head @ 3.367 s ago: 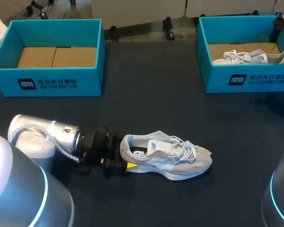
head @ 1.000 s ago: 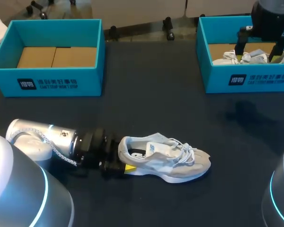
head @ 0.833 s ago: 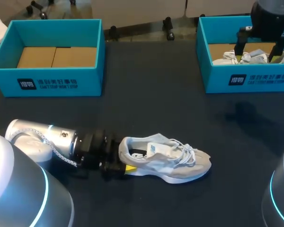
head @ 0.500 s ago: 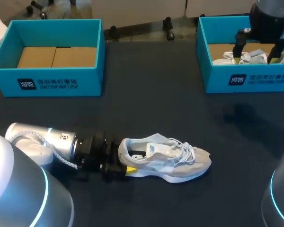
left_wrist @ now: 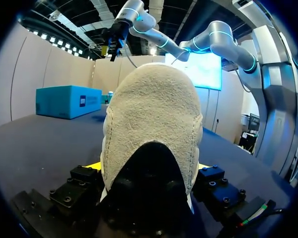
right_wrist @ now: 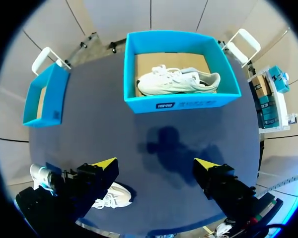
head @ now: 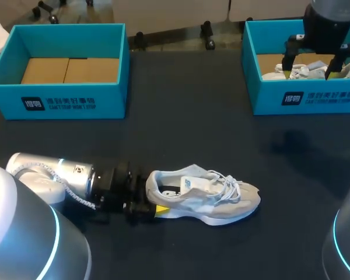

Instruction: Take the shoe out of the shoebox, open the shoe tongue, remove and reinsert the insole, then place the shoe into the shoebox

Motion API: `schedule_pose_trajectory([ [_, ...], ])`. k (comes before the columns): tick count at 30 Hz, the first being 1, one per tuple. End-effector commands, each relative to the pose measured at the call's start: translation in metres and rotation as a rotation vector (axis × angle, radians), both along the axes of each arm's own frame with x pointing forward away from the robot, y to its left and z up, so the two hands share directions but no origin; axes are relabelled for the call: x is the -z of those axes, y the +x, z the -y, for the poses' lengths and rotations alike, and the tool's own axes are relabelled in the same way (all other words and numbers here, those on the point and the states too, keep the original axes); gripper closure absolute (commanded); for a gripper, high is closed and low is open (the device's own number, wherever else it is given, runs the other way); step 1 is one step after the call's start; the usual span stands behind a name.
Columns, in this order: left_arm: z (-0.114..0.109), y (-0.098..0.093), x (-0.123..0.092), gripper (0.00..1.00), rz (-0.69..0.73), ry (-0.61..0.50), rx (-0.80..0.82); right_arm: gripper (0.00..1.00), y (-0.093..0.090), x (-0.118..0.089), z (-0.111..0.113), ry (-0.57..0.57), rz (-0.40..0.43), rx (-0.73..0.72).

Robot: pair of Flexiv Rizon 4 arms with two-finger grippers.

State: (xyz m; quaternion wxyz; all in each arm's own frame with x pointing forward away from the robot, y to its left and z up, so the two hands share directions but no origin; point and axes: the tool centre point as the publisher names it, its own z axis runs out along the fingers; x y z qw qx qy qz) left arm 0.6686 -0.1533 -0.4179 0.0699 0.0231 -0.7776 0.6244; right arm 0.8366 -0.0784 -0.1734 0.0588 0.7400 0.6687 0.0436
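Two shoes, two teal boxes. One shoe (head: 207, 195) lying on its sole at the near middle of the desk (head: 186, 128), toe to the right, heel clamped between the fingers of the left end effector (head: 154, 198). Inside the right box (head: 306, 96), the other shoe (right_wrist: 179, 82). At far left, the left box (head: 58, 102), cardboard floor showing. Above the right box, the right end effector (head: 309, 67), fingers spread wide.

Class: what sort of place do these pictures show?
Probably a robotics lab: left arm and right arm at a dark table bearing a left shoebox, right shoebox and sneaker.
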Motion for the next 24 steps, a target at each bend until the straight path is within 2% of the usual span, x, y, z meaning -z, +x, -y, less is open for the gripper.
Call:
schedule_pose_trajectory([
  [1, -0.001, -0.001, -0.002, 1.0, 0.0, 0.002, -0.002, 0.0, -0.006, -0.003, -0.01, -0.005, -0.024, -0.001],
  [3, -0.001, -0.001, -0.002, 1.0, 0.0, 0.002, -0.002, 0.0, -0.011, -0.002, -0.014, 0.011, -0.075, 0.042],
  [17, -0.001, -0.001, -0.002, 1.0, 0.0, 0.002, -0.002, 0.0, -0.011, -0.002, -0.014, 0.011, -0.075, 0.042],
  [20, -0.001, -0.001, -0.002, 1.0, 0.0, 0.002, -0.002, 0.0, -0.007, 0.004, -0.038, -0.045, -0.09, 0.047],
  [24, -0.001, -0.001, -0.002, 1.0, 0.0, 0.002, -0.002, 0.0, -0.018, 0.019, -0.066, -0.05, -0.092, 0.036],
])
